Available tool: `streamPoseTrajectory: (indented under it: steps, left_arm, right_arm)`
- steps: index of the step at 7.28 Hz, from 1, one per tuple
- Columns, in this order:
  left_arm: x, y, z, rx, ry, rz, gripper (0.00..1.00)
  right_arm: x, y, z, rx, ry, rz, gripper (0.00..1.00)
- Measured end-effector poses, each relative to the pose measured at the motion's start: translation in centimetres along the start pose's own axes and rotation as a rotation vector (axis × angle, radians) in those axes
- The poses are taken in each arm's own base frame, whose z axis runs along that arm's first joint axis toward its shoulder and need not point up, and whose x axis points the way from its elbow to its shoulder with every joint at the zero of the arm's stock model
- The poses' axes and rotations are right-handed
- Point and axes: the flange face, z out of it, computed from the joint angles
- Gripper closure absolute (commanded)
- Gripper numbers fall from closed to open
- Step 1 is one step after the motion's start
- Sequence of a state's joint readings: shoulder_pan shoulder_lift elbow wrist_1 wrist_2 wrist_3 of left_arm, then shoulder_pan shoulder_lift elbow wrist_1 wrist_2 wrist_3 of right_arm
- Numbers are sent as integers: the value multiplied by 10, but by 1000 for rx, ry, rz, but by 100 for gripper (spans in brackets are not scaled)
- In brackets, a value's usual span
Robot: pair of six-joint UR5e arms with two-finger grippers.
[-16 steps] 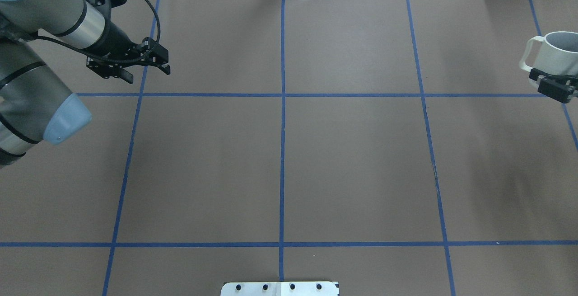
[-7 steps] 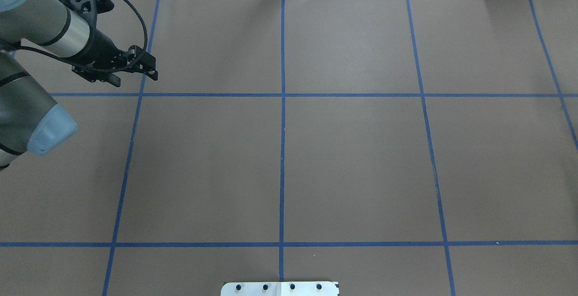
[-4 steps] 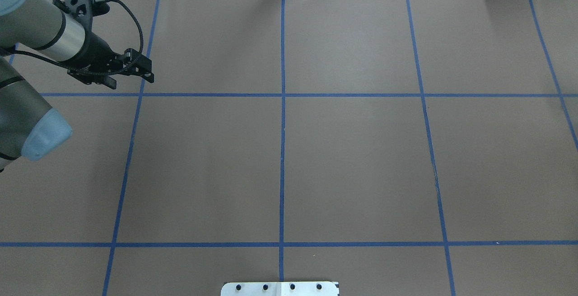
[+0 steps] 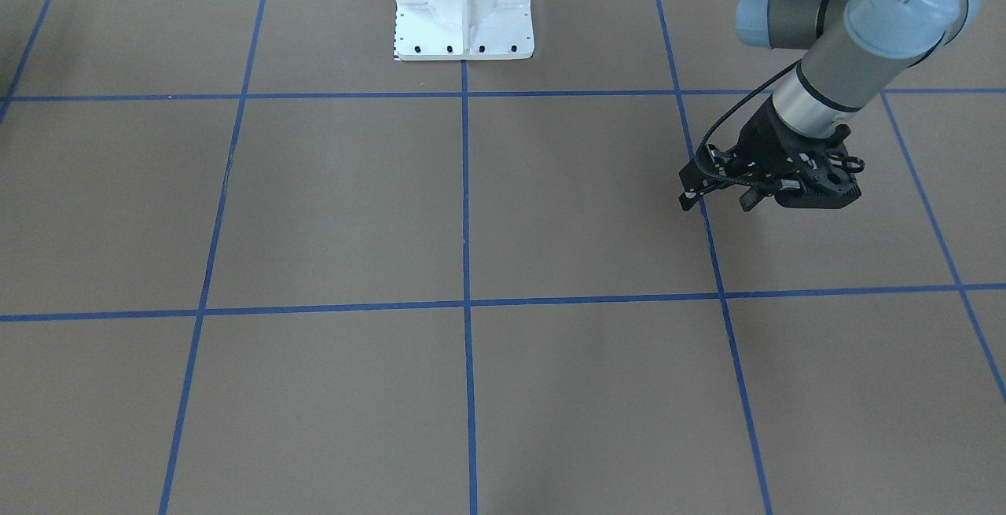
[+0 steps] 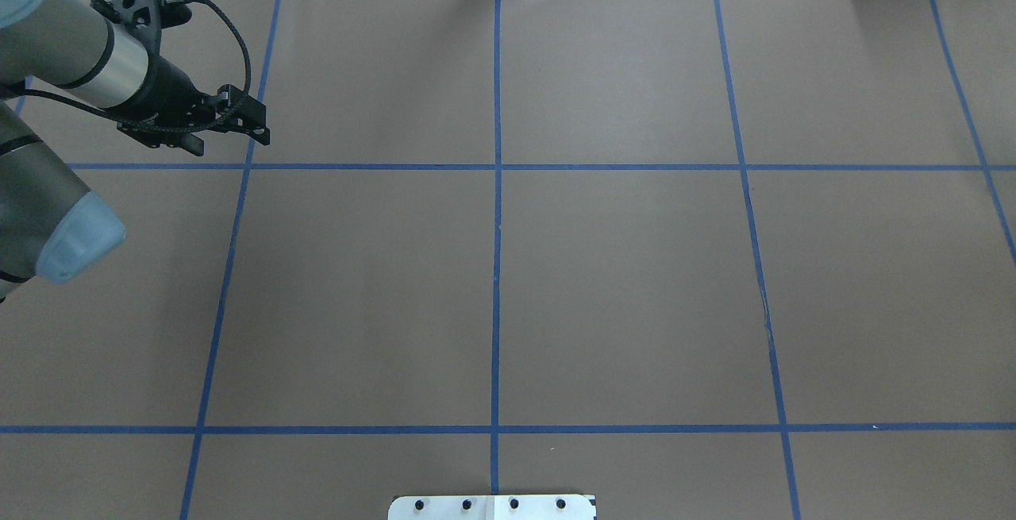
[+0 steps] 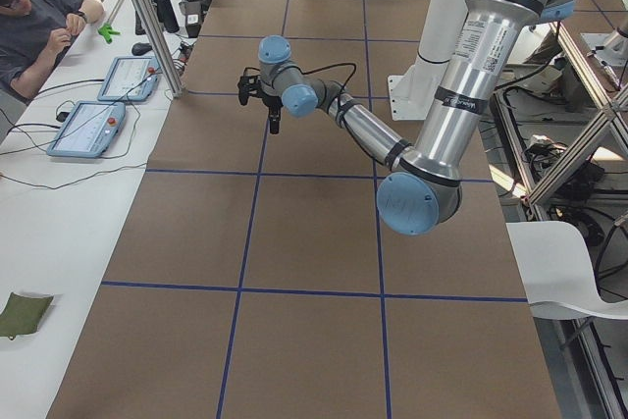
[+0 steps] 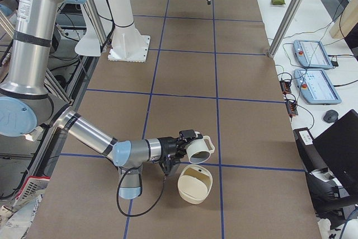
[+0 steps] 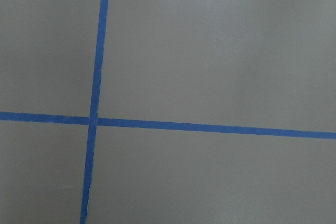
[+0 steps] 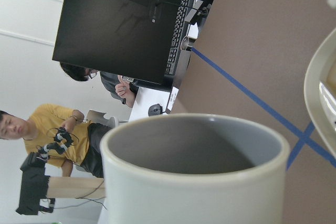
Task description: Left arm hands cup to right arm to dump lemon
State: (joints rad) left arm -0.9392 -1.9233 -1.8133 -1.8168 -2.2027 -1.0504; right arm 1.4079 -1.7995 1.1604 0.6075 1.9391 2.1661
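Hanging tilted close by the cream bowl (image 7: 193, 197), the cup (image 7: 200, 148) sits at my right gripper (image 7: 184, 145); I cannot tell how its fingers stand. My left gripper (image 4: 715, 202) hangs wide, empty, well apart from that bowl.

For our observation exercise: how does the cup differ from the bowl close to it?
The cup has a loop handle; the bowl has none. The cup is up off the table, tipped on its side; the bowl rests on the table. The bowl is wider than the cup. Both are cream-coloured.
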Motion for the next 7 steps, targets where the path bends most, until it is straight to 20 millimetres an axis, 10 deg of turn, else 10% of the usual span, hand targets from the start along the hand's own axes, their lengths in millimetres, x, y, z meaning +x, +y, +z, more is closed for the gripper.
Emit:
streamPoseTrajectory:
  steps: [7]
  left_arm:
    - [-7, 2, 6, 21, -28, 4, 0]
  right_arm:
    - [-16, -13, 7, -21, -86, 574, 100]
